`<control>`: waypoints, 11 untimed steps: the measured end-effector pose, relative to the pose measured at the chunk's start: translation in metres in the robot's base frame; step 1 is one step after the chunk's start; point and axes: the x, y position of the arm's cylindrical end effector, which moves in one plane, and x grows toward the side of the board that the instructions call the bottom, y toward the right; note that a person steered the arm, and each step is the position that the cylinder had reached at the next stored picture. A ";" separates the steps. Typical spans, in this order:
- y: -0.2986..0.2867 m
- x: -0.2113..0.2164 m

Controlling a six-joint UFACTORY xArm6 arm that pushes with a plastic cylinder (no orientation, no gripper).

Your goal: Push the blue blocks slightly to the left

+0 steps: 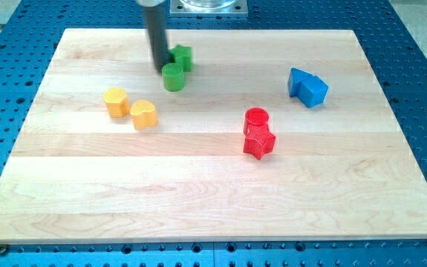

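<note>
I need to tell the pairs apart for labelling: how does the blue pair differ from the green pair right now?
The blue blocks sit at the view's right, far from my tip; the green blocks sit at the view's top, right beside it. The blue ones look angular, while the nearer green one is a round cylinder. Both pairs lie touching on the wooden board.

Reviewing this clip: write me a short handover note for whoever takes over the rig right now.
End effector: a bare rod; my tip sits at the view's top left, right beside the green cylinder, with the other green block just behind it.
Job's things: the two blue blocks sit together at the view's right, far from my tip.
Done: no contact with the blue blocks visible.
Left: bring the tip round to their right side and push them slightly to the view's left, clear of the red blocks and yellow blocks.
</note>
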 end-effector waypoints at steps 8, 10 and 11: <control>0.244 0.099; 0.111 0.048; 0.107 0.093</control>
